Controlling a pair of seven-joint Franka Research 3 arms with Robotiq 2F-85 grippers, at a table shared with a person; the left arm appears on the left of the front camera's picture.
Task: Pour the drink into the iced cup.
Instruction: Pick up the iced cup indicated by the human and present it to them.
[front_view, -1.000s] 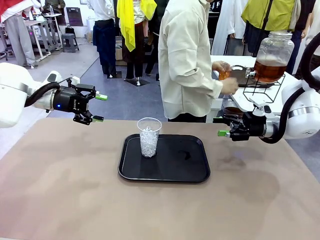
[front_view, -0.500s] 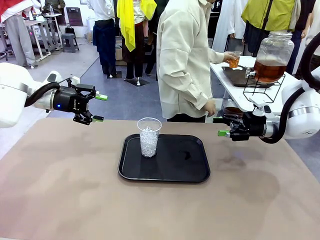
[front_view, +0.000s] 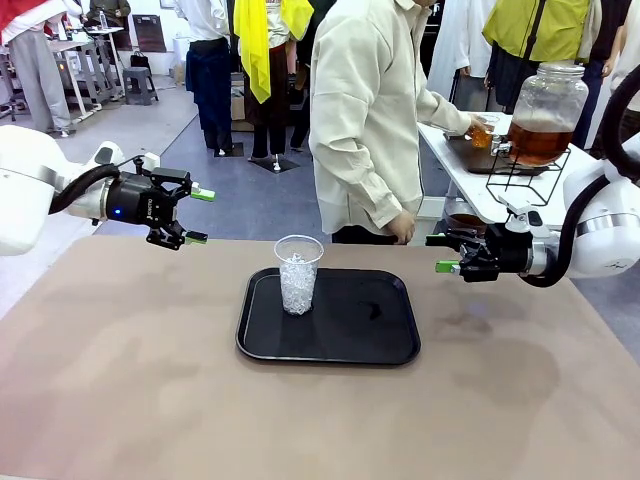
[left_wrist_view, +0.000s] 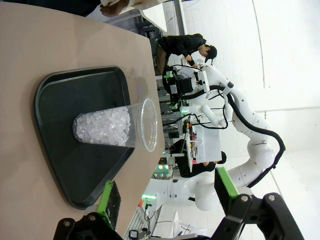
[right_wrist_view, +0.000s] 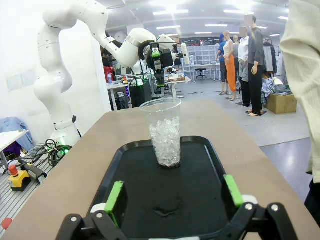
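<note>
A clear plastic iced cup (front_view: 299, 272) stands upright on the left part of a black tray (front_view: 330, 352). The drink (front_view: 538, 142) is amber liquid in a big glass jar on a wire stand on the side table at the back right. There, a person's hand holds a small cup (front_view: 483, 133) of it up to the jar. My left gripper (front_view: 197, 216) hovers open to the left of and above the tray, with nothing in it. My right gripper (front_view: 440, 253) hovers open off the tray's right side, also with nothing in it. The wrist views show the iced cup (left_wrist_view: 112, 126) (right_wrist_view: 164, 131) well ahead of each open gripper (left_wrist_view: 167, 187) (right_wrist_view: 173, 192).
The person stands at the table's far edge, turned toward the side table, with the other hand (front_view: 403, 228) hanging near the edge behind the tray. The brown tabletop (front_view: 150, 380) lies bare around the tray. Other people stand farther back.
The person has carried the small cup from the chest over to the jar and lowered the other hand toward the table's edge. Neither arm has moved.
</note>
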